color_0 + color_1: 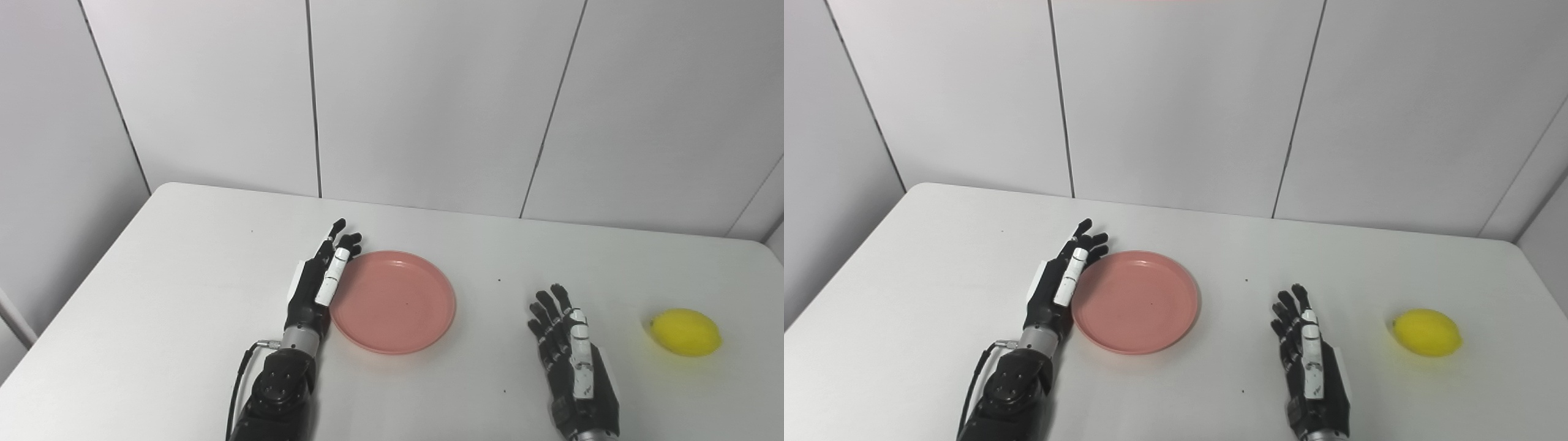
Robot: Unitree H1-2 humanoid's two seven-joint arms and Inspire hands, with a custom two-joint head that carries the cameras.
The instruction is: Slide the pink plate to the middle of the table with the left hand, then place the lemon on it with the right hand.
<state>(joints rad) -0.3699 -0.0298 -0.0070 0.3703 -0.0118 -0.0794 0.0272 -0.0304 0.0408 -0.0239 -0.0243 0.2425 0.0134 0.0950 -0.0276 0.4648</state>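
Observation:
The pink plate lies flat near the middle of the white table, with nothing on it. My left hand stands on edge against the plate's left rim, fingers straight and open, holding nothing. A yellow lemon rests on the table at the right. Between plate and lemon, my right hand is open, fingers spread and pointing away from me, a hand's width left of the lemon and not touching it.
White wall panels rise just behind the table's far edge. The table's rounded corners show at the back left and back right. A black cable loops beside my left forearm.

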